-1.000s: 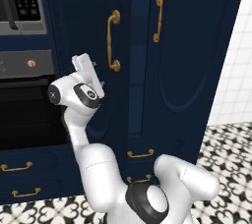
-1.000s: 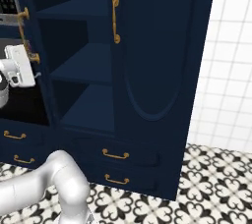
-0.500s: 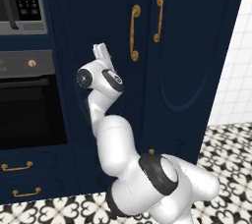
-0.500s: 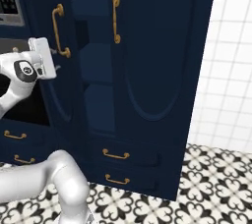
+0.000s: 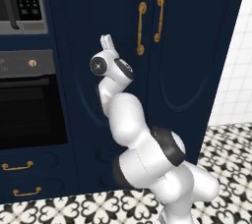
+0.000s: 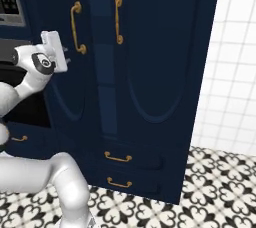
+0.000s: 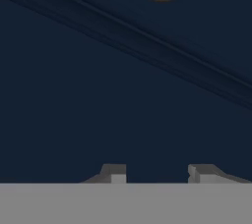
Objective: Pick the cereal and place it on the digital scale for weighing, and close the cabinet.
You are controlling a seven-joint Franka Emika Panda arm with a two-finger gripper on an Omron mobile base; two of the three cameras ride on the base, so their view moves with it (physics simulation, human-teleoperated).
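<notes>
**Gripper pressed to the left cabinet door, now swung nearly shut.**

The gripper (image 7: 156, 174) holds nothing; its two finger tips stand a modest gap apart against the door panel, narrower than a second ago, and whether they are settled I cannot tell. It rests on the left door (image 5: 103, 31) of the navy cabinet (image 6: 165, 57), just left of the foot of that door's brass handle (image 5: 141, 27). A second ago the door stood wide, baring dark shelves; now, in the right base view, a thin dark gap remains between the doors, so closing looks almost done. The right-door handle (image 6: 118, 20) hangs just beside. The black oven (image 5: 29, 105) stands to the left. The cereal's whereabouts cannot be told from here.
</notes>
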